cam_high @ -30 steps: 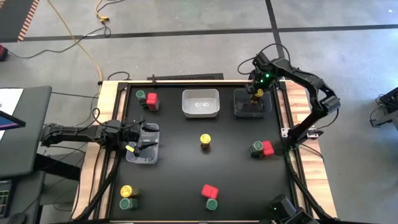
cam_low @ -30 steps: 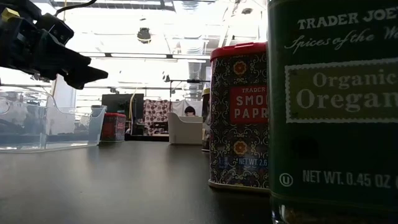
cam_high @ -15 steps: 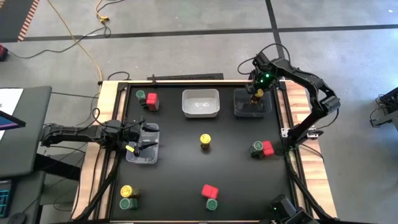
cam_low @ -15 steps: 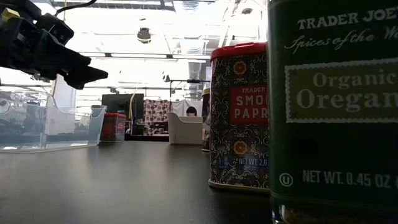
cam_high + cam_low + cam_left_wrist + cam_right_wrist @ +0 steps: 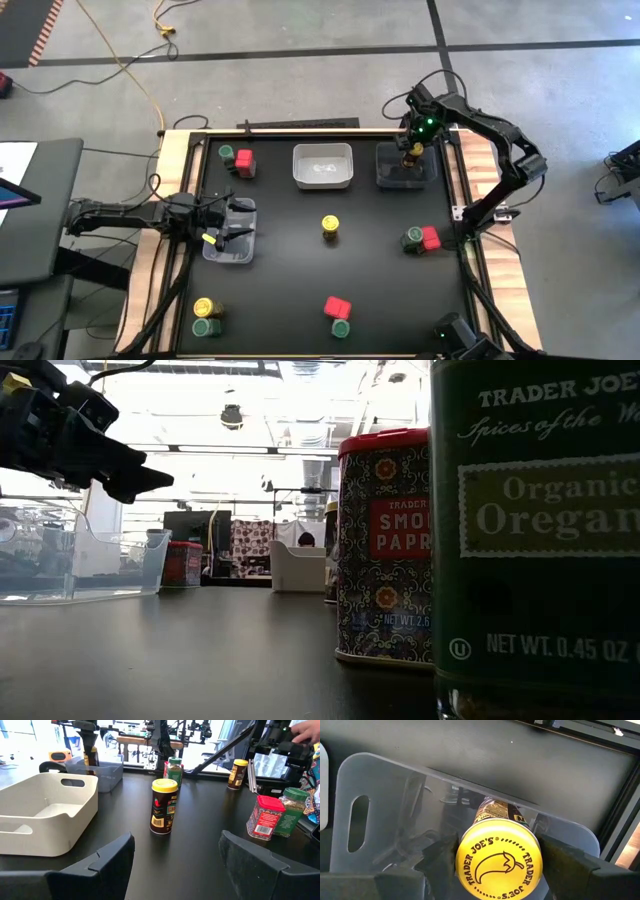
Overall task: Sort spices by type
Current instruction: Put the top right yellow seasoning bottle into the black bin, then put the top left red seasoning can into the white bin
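1. My right jaws (image 5: 492, 857) are clamping a round yellow-lidded jar (image 5: 499, 859) by its sides, holding it inside the clear plastic tray (image 5: 405, 166) at the upper right of the high view.
2. My left jaws (image 5: 172, 855) are standing apart with nothing between them, hovering over a second clear plastic tray (image 5: 232, 232) at the left edge of the black bench (image 5: 290, 270).
3. A white plastic bin (image 5: 322, 165) is sitting at upper centre, holding no jar that I can see.
4. Another yellow-lidded jar (image 5: 330, 226) is standing alone mid-frame.
5. Pairs are standing touching: a green-lidded jar (image 5: 227, 154) with a red square-topped box (image 5: 245, 163) upper left, a green jar (image 5: 412, 239) with a red box (image 5: 430, 238) at right, a red box (image 5: 337, 307) above a green jar (image 5: 340, 328) at lower centre.
6. A yellow jar (image 5: 203, 307) and a green jar (image 5: 202, 327) are sitting lower left.
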Motion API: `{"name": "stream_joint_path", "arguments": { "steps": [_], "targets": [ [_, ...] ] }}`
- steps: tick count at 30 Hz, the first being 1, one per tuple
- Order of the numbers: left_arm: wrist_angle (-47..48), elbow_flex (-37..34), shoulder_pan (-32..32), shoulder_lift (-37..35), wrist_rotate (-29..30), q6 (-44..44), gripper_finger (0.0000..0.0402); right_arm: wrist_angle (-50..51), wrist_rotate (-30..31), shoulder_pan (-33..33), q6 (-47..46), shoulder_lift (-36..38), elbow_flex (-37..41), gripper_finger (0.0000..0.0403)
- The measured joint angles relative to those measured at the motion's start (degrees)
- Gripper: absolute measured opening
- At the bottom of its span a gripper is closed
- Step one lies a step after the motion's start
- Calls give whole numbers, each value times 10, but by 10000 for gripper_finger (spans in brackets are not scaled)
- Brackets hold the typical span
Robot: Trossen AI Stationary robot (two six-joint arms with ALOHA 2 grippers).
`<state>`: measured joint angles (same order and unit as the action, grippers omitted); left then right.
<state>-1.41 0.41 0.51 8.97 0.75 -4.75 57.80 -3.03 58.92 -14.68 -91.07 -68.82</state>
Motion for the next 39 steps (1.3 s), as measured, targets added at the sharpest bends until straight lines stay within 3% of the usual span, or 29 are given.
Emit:
{"name": "stream_joint_path", "arguments": {
  "steps": [24, 28, 34, 39],
  "targets": [
    [0, 0, 0, 0, 0, 0, 279, 4, -14, 5, 11, -1, 0, 288],
    [0, 0, 0, 0, 0, 0, 279, 3, -15, 14, 12, -1, 0, 314],
    [0, 0, 0, 0, 0, 0, 279, 4, -14, 17, 19, -1, 0, 386],
    [0, 0, 0, 0, 0, 0, 279, 0, -14, 16, 16, -1, 0, 392]
  ]
}}
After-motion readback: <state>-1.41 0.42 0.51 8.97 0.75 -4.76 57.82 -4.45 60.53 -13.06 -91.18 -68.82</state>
